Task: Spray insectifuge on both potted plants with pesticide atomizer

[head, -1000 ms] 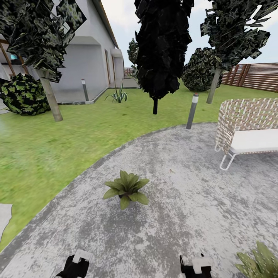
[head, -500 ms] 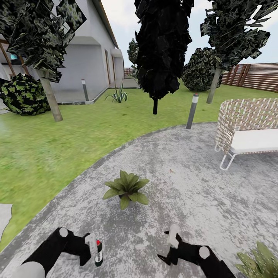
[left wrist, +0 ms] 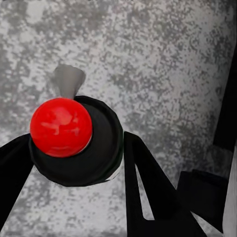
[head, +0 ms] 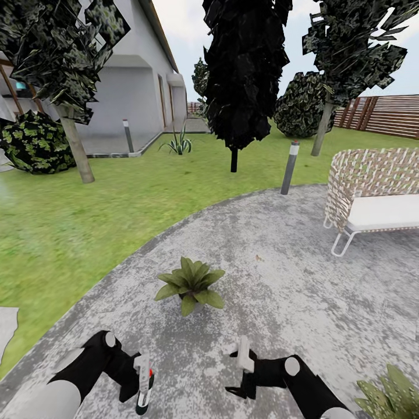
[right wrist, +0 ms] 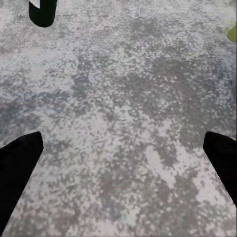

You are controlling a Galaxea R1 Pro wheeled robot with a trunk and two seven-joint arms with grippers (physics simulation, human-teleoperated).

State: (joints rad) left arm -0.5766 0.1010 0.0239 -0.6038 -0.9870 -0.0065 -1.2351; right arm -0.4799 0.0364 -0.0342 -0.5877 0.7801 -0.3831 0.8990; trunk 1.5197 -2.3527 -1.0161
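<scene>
Low in the head view, my left gripper (head: 142, 379) is shut on the pesticide atomizer (head: 143, 399), a slim dark bottle with a red spot near its top, held over the paving. The left wrist view looks down on the atomizer's red cap (left wrist: 60, 127) between two black fingers (left wrist: 148, 187). My right gripper (head: 238, 372) hangs open beside it, holding nothing; its fingertips (right wrist: 19, 158) stand wide apart over bare paving. One potted plant (head: 190, 283) sits on the paving just beyond both grippers. The second potted plant (head: 389, 397) shows at the bottom right corner.
Round grey paving (head: 291, 291) is bordered by lawn (head: 75, 227) on the left. A wicker seat (head: 372, 192) stands at the right, a short bollard light (head: 289, 167) beyond it. Trees, bushes, a house and a wooden fence lie farther off.
Both arms have risen from the bottom edge and reached forward. The left one brought the atomizer into view and tilted it; the right gripper moved forward and left.
</scene>
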